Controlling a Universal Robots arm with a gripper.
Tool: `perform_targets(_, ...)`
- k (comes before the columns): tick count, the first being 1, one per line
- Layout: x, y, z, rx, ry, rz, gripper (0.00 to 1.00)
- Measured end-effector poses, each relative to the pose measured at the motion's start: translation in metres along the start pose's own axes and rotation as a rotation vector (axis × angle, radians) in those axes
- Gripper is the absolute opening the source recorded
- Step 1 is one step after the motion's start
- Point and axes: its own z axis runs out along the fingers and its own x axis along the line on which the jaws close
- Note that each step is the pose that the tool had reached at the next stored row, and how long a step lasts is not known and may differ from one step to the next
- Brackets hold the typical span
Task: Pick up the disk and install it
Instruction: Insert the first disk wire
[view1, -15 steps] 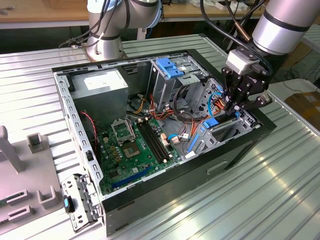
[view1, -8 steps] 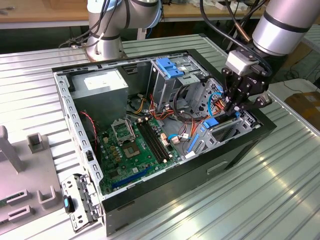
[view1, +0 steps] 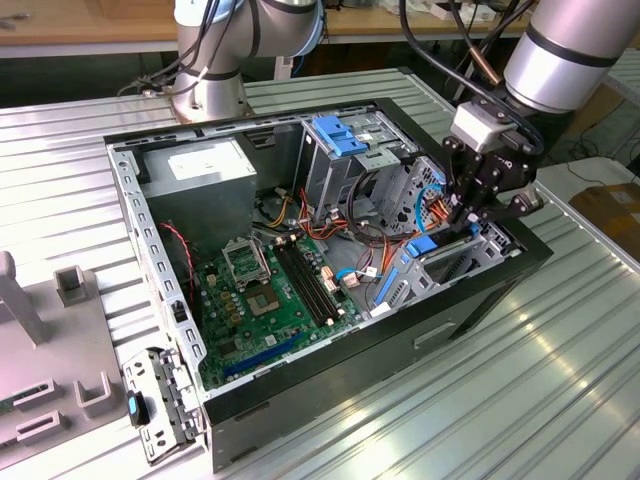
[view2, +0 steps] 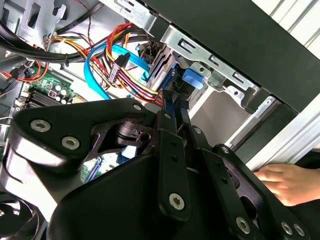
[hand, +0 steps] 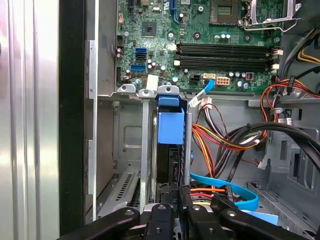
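Exterior view first: my gripper (view1: 470, 222) hangs over the drive cage (view1: 455, 262) at the case's (view1: 330, 400) corner toward the exterior view's right, fingers pointing down into it. The disk (view1: 423, 244) shows there as a strip of blue bracket just beside my fingertips, standing on edge in the cage. The case lies open on a ribbed metal table (view1: 540, 370), with the green motherboard (view1: 270, 300) in its floor and a grey power supply (view1: 205, 175) in the far corner toward the exterior view's left.

First wrist view: the disk (hand: 170, 135) stands upright in its slot between the cage's metal rails, its blue bracket tab facing my camera, dark metal below it. My fingers (hand: 165, 215) are drawn close together around the disk's near edge, clenched on it as far as I can see. A blue data cable (hand: 230, 185) and a bundle of red, yellow and orange wires (hand: 215, 145) run just beside the slot, and the motherboard (hand: 200, 45) lies beyond the cage.

Second wrist view: my fingers (view2: 172, 145) are pressed together with a thin blue edge of the disk (view2: 168, 107) between them. A person's hand (view2: 282, 182) rests outside the case (view2: 240, 45), near its wall.
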Motion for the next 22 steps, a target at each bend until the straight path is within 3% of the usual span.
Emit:
perform_targets(8, -0.0022, 0.0000, 0.0008, -0.0001, 0.0002, 0.000, 0.17)
perform_targets(22, -0.0022, 0.0004, 0.0080, -0.0029, -0.0002, 0.011, 0.18)
